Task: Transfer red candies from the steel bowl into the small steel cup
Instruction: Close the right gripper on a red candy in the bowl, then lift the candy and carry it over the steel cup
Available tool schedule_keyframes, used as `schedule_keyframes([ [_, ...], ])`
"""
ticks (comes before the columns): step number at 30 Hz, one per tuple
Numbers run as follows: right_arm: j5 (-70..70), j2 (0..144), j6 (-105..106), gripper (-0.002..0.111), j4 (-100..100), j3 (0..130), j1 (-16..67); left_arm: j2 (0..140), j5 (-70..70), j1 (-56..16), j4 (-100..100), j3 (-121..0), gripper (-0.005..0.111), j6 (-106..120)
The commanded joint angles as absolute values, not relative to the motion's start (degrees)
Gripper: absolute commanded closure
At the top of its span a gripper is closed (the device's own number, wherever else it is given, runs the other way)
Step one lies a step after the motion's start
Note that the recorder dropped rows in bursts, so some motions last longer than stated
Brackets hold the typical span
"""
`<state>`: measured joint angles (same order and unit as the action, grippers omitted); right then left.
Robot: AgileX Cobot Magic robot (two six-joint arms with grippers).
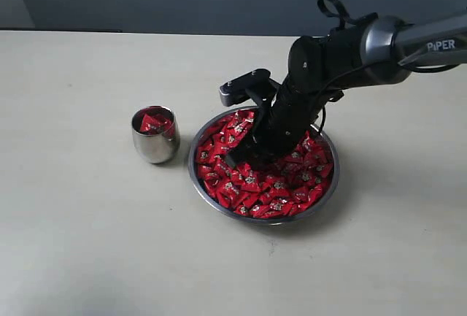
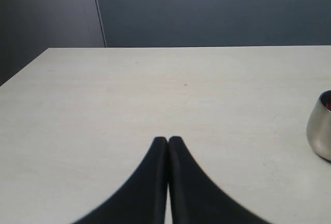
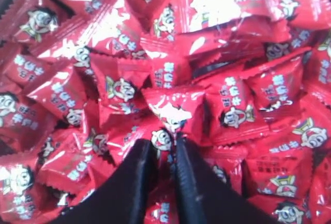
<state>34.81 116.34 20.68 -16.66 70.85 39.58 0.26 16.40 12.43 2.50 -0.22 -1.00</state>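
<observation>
One bowl (image 1: 271,220) of countless candies (image 1: 255,185); beside it, one cup (image 1: 155,147) holds several. Right fingers (image 3: 129,182) pinch one candy (image 3: 163,138); left fingers (image 2: 150,182) are together.

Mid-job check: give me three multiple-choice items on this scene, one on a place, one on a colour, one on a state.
1. In the exterior view, relative to the steel bowl, the small steel cup stands: A) right B) left C) inside.
2. The candies are: A) gold B) blue C) red.
3. The left gripper is: A) shut B) wide open C) holding a candy.
Answers: 1 B, the cup sits left, apart; 2 C, red wrappers fill the bowl; 3 A, its fingers meet over the table.
</observation>
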Motion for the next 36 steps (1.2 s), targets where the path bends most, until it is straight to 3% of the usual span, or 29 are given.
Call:
schedule_keyframes([
  [1, 39.1, 115.8, 21.0, 0.108, -16.1, 74.3, 39.5, 0.0, 16.3, 12.5, 2.6, 0.0, 0.106, -1.1],
  [21, 41.0, 114.5, 23.8, 0.108, -24.4, 92.5, 39.6, 0.0, 16.3, 12.5, 2.6, 0.0, 0.106, -1.1],
  [36, 45.0, 125.6, 25.1, 0.109, -24.8, 105.7, 47.7, 0.0, 16.3, 12.5, 2.6, 0.0, 0.106, -1.1],
])
